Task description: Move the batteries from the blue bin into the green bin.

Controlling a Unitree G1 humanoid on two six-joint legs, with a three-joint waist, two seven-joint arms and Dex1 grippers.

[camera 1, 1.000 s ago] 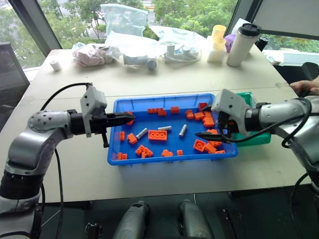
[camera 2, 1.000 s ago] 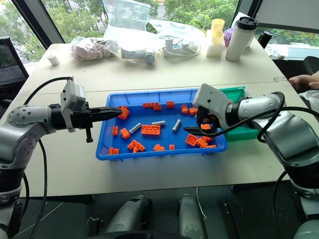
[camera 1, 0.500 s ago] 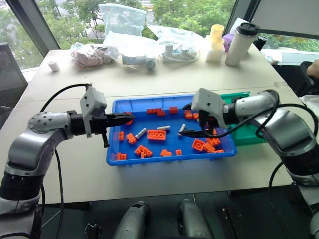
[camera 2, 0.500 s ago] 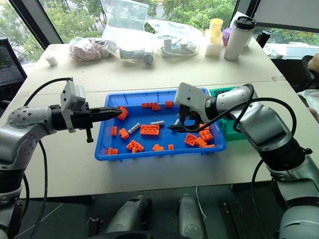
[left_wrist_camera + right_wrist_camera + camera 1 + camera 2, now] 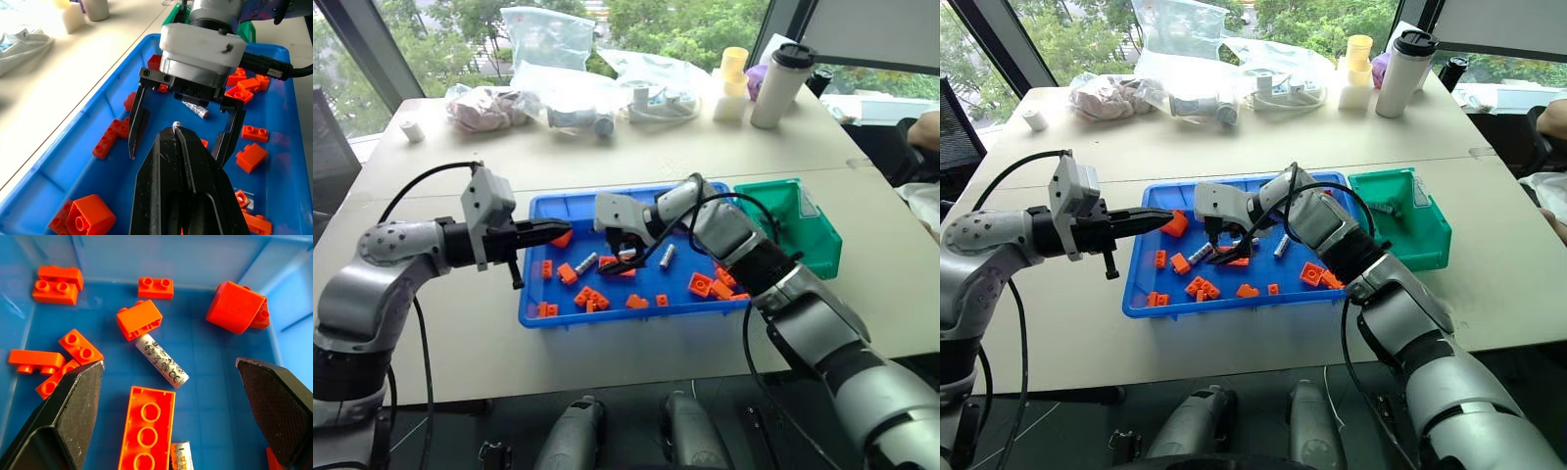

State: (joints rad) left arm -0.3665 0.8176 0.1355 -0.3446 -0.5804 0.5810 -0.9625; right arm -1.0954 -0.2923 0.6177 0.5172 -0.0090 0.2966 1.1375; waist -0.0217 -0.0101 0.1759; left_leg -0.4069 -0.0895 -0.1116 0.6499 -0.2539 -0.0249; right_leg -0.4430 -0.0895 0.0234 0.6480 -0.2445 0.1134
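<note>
The right hand (image 5: 1224, 242) hangs low over the middle of the blue bin (image 5: 1136, 294), its two black fingers (image 5: 68, 406) spread wide with nothing between them, and in the right wrist view a battery (image 5: 161, 360) lies slantwise on the blue floor right in that gap. It looks like the reach for a pickup. One battery (image 5: 1200, 254) sits nearer the bin's left end among the orange bricks (image 5: 1200, 287), another (image 5: 1282, 245) lies toward the middle, and one battery (image 5: 1383, 208) already appears to rest in the green bin (image 5: 1435, 245), which stands just beside the blue bin's right end on the tabletop (image 5: 1234, 147). The left hand (image 5: 1160, 217) hovers at the blue bin's left rim, fingers pressed together and empty. To do this well, the right hand should turn so its fingers straddle the cylinder across its short width, then sink until the tips nearly meet the floor. Watch the long orange brick (image 5: 146, 431) close by and the small one touching the battery's far end; a sloppy close could pinch a brick or roll the battery away.
</note>
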